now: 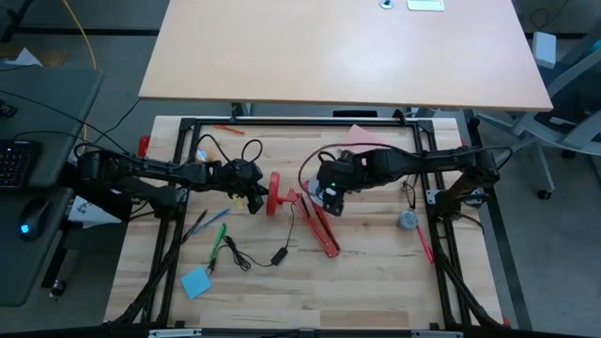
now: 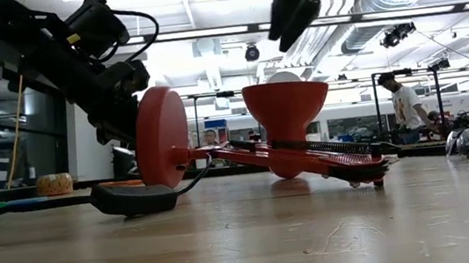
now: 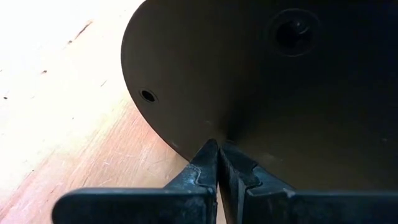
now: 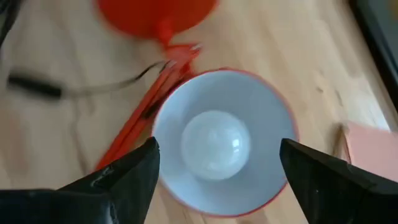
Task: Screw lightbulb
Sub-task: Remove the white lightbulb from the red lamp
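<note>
The red lamp [image 1: 315, 221] lies folded on the table. Its round base [image 2: 162, 138] stands on edge, and its shade [image 2: 287, 108] opens upward. The white lightbulb [image 4: 214, 144] sits inside the shade, and its top shows above the rim [image 2: 284, 77]. My right gripper [image 4: 217, 149] is open and hangs above the shade, its fingers on either side of the bulb and clear of it [image 2: 291, 10]. My left gripper [image 3: 217, 152] is shut, on the left side of the lamp's base [image 1: 254, 195]. My left gripper presses its shut fingertips [image 3: 211, 155] against the flat underside of the lamp's base [image 3: 236, 118], near the lower rim. The fingers come slanting down from the table's left. The base stands on its edge on the table.
A black cord with a switch [image 1: 279, 255] runs from the lamp toward the near edge. Green pens [image 1: 218, 239] and a blue note [image 1: 195, 282] lie at the near left. A grey round object [image 1: 408, 221] lies at the right. A person [image 2: 404, 103] stands in the room behind.
</note>
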